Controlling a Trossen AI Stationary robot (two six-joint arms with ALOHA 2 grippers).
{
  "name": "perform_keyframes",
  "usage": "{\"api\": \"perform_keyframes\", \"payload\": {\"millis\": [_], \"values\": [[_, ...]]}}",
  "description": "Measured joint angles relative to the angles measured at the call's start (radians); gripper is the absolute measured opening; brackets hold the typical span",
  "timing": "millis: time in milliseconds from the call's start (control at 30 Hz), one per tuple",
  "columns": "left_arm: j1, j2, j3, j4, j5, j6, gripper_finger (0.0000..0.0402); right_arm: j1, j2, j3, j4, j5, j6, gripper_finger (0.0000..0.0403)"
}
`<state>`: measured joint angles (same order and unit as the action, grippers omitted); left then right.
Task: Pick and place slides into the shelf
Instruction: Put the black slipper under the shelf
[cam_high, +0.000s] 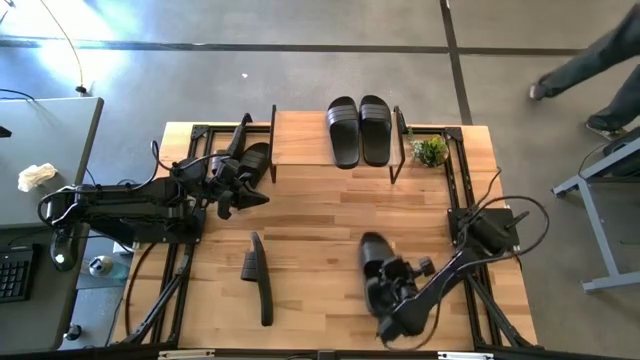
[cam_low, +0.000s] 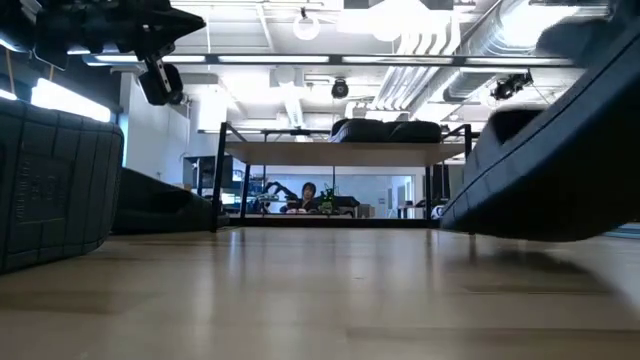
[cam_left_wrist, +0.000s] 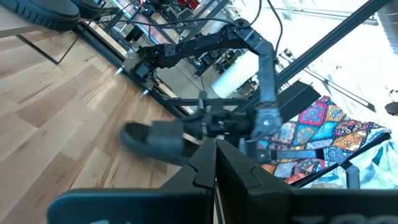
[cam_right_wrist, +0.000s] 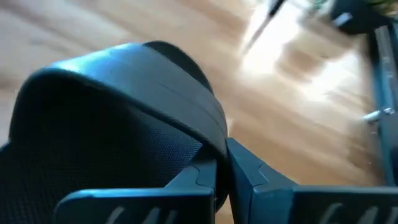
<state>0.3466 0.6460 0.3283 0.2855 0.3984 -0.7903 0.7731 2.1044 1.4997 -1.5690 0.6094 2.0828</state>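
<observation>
Right gripper (cam_high: 385, 285) jaws clamp a slide (cam_high: 374, 262) by its strap; left gripper (cam_high: 250, 197) jaws closed, empty

Left arm (cam_high: 130, 205): dark, near-black links, boxy joint housings, black cable looping out near 10 o'clock of its shoulder. Right arm (cam_high: 455, 265): same dark finish, slim forearm, black cables arcing over square base block at 3 o'clock of worktop (cam_high: 320, 240). Left end effector (cam_left_wrist: 216, 177): two flat matte-black fingers, angular stepped edges. Right end effector (cam_right_wrist: 221, 177): identical dark angular fingers.
</observation>
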Motion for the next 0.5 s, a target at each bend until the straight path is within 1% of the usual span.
{"api": "perform_keyframes", "payload": {"millis": [67,300,433,500], "values": [[0.000,0.000,0.000,0.000,-0.001,0.000,0.0001,-0.040,0.000,-0.051,0.015,0.003,-0.012,0.0000],[0.000,0.000,0.000,0.000,-0.001,0.000,0.0001,-0.190,0.000,-0.136,-0.001,0.171,-0.187,0.0000],[0.000,0.000,0.000,0.000,-0.001,0.000,0.0001,-0.268,0.000,-0.186,-0.001,0.202,-0.198,0.0000],[0.000,0.000,0.000,0.000,-0.001,0.000,0.0001,-0.300,0.000,-0.208,0.000,0.243,-0.198,0.0000]]}}
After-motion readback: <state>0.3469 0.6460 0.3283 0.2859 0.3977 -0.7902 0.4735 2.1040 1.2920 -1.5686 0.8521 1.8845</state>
